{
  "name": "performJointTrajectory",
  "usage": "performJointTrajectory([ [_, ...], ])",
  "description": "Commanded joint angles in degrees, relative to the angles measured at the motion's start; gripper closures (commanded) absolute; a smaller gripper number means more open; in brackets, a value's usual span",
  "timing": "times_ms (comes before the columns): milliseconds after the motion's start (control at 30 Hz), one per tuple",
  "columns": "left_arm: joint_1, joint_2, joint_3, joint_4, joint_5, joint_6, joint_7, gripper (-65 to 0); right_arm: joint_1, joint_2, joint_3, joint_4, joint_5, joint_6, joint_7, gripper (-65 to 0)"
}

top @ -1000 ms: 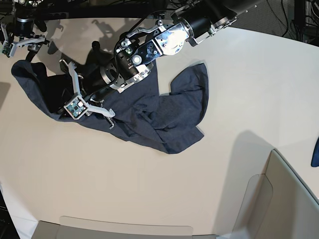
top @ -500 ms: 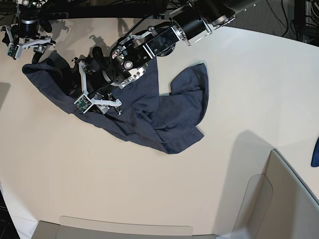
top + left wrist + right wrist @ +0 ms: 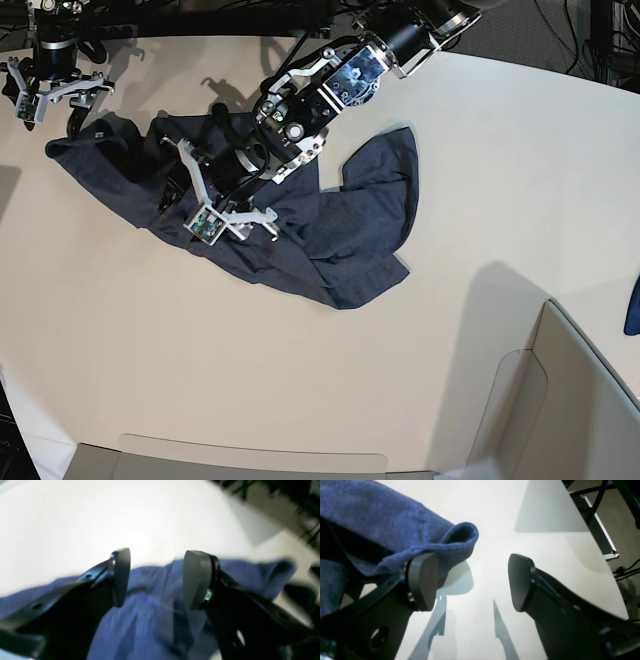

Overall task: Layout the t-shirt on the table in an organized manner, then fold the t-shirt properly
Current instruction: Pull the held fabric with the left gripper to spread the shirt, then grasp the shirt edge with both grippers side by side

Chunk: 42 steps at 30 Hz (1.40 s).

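The dark navy-grey t-shirt (image 3: 340, 230) lies crumpled on the off-white table (image 3: 300, 370), left of centre. My left gripper (image 3: 180, 190) hovers over the shirt's left half. In the left wrist view the left gripper (image 3: 155, 577) is open, with blurred shirt folds (image 3: 155, 625) showing under the gap. My right gripper (image 3: 58, 100) is at the far left corner, beside the shirt's left end. In the right wrist view the right gripper (image 3: 472, 580) is open, and a shirt hem (image 3: 455, 540) lies behind its left finger (image 3: 422, 580). Only bare table (image 3: 495, 517) lies between the pads.
Grey-beige box walls stand at the front right (image 3: 560, 400) and along the front edge (image 3: 250, 465). A small blue cloth scrap (image 3: 633, 305) shows at the right border. The table's edge and a dark frame (image 3: 600, 530) run close to the right gripper.
The left gripper has shifted right across the shirt and its jaws now stand apart. The shirt's left end has drawn a little to the right. The right gripper has barely moved.
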Motion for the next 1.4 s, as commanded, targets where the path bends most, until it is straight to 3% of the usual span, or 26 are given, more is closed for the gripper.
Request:
performJointTrajectory([
  [0, -0.03, 0.1, 0.12, 1.03, 0.09, -0.06, 0.06, -30.6, -0.18, 0.67, 0.41, 1.01, 0.2, -0.1, 1.73, -42.8],
  [200, 2.52, -7.98, 6.45, 3.85, 0.09, -0.06, 4.46, -30.6, 0.26, 0.67, 0.33, 1.01, 0.12, -0.1, 1.73, -42.8],
  [367, 4.81, -9.65, 7.68, 6.66, 0.17, 0.02, 4.37, -30.6, 0.35, 0.67, 0.33, 0.93, 0.12, -0.1, 1.73, -42.8],
  [733, 5.07, -7.63, 8.03, 5.87, 0.35, 0.11, -3.1, -30.6, -0.18, 0.23, 0.33, 0.93, 0.12, -0.1, 1.73, -42.8],
  [900, 5.16, -4.11, 8.21, 1.03, 6.06, 0.11, -6.27, -30.6, -0.18, 0.23, 0.33, 0.93, 0.12, -0.1, 1.73, -42.8],
  [1167, 6.57, -2.88, 9.97, -3.36, 12.92, 0.11, -10.66, -30.5, -0.18, 0.23, 0.33, 0.93, 0.12, -0.1, 1.73, -42.8],
  [1267, 6.13, -2.62, 9.88, -5.56, 15.21, 0.11, -10.75, -24.8, -0.18, 0.23, 0.33, 0.84, 0.12, -0.1, 1.73, -42.8],
  [1367, 6.04, -1.13, 9.61, -6.61, 15.91, 0.11, -10.75, -12.9, -0.18, 0.23, 0.33, 0.84, 0.12, -0.1, 1.73, -42.8],
])
